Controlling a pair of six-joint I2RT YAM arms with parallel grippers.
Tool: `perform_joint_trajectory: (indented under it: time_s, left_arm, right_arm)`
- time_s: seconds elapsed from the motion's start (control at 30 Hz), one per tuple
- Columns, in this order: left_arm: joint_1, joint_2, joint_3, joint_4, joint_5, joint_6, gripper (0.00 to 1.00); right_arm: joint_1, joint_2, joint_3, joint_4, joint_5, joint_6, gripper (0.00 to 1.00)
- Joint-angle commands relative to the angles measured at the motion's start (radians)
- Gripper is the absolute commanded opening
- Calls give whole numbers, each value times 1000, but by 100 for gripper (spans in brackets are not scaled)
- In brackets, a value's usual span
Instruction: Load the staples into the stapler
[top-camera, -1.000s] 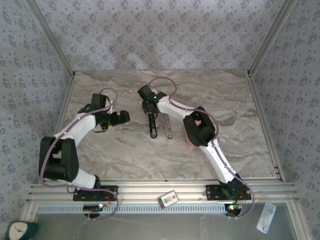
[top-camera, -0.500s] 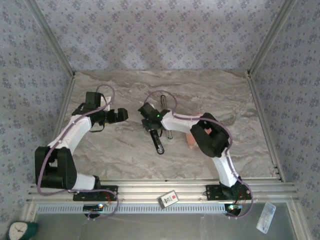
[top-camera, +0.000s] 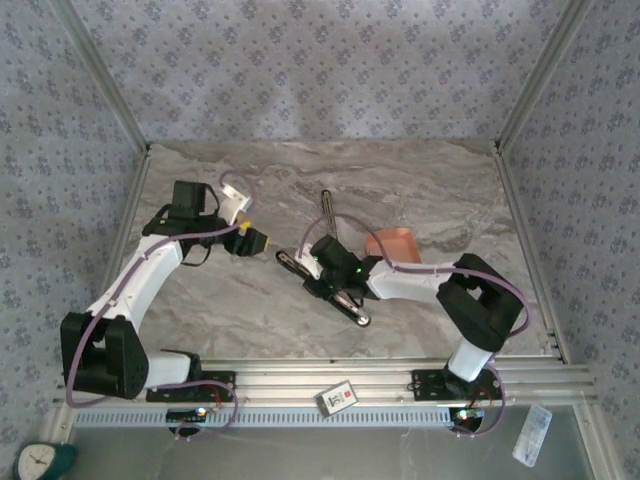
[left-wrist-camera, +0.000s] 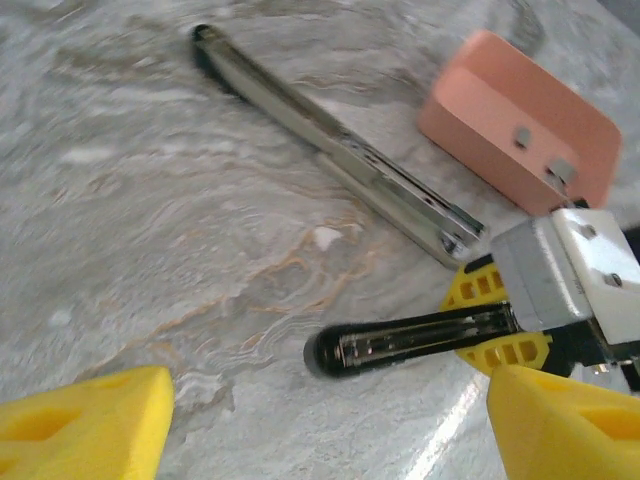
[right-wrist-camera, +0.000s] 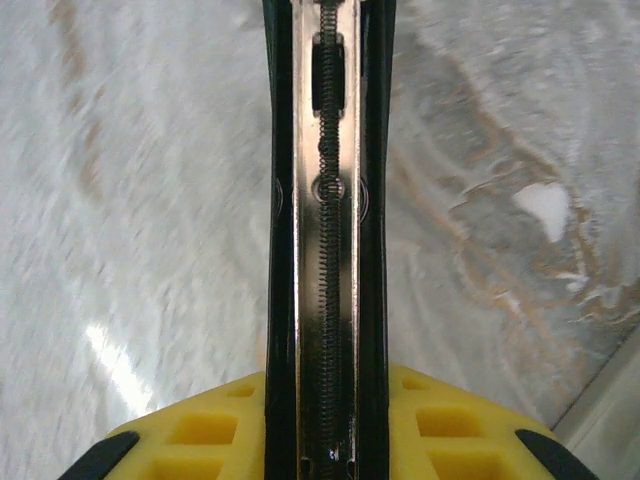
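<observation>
Top external is showing my right tool clenching the stapler, pulling it nearer; my released left tool is swinging in, so loading is nearing.

Two opened-out staplers mid-tabletop: black one, spring channel facing up, held around its middle; silver one flat beyond it. Sits near the silver stapler's open end: pink staple box.
</observation>
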Motion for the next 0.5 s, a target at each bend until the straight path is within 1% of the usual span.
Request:
perform_joint_trajectory:
  time_s: [0.0,0.07,0.13,0.2,0.27,0.3,0.4,0.47]
  left_arm:
    - [-22,-38,18,-118,111,320,79]
    - [-33,-51,-8,-129,142,411,78]
    - [-49,-63,-27,-161,161,534,74]
    - [-74,-77,-50,-210,142,642,72]
    - [-91,-88,-70,-217,109,700,70]
    - [-111,-92,-81,-226,75,733,70]
    - [-151,-94,-108,-224,-21,774,70]
    - [-161,-91,-125,-217,-42,786,70]
  right_arm:
    - [8,-71,-34,75,-101,-186,0]
    - [11,-92,-62,94,-124,-218,0]
    - [13,-113,-91,121,-156,-233,0]
    - [15,-133,-128,167,-177,-246,0]
    - [16,-150,-155,197,-200,-266,0]
    - [17,-157,-164,208,-209,-272,0]
    - [17,-170,-179,222,-239,-286,0]
    - [19,-176,-186,235,-246,-292,0]
